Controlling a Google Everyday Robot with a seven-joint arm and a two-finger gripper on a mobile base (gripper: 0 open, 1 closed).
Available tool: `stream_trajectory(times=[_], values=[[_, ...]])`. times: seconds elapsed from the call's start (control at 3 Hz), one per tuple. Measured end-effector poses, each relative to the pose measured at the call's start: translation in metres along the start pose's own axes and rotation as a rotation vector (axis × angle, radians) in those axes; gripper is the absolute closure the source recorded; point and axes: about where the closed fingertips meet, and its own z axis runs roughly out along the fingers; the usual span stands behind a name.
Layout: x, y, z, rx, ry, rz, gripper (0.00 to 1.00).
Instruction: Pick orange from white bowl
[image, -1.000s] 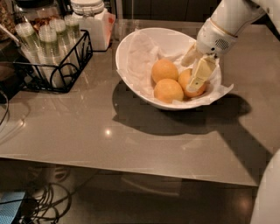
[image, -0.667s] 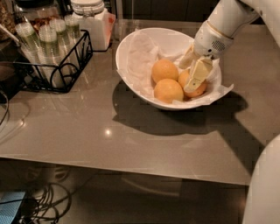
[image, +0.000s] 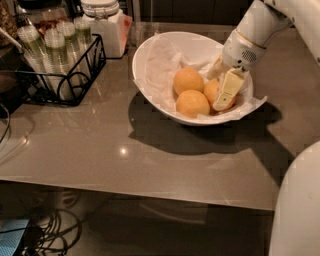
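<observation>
The white bowl (image: 150, 55), lined with crumpled white paper, stands at the middle back of the table and holds three oranges. The deeper-coloured orange (image: 211, 91) lies at the right of the bowl, partly hidden by my gripper. My gripper (image: 221, 94) reaches down from the upper right into the bowl and sits right at this orange, over its right side. Two paler oranges lie to its left, one at the back (image: 188, 80) and one at the front (image: 192, 103). All three rest in the bowl.
A black wire rack (image: 65, 75) with several capped bottles stands at the back left. A white lidded jar (image: 107, 27) stands beside it, close to the bowl's left rim. The table's front edge (image: 140, 187) runs below, with cables on the floor.
</observation>
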Motion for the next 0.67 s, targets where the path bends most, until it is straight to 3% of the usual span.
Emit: stream_trajectory(times=[0.67], values=[[0.0197, 0.0015, 0.0037, -0.016, 0.023, 0.054, 0.24]])
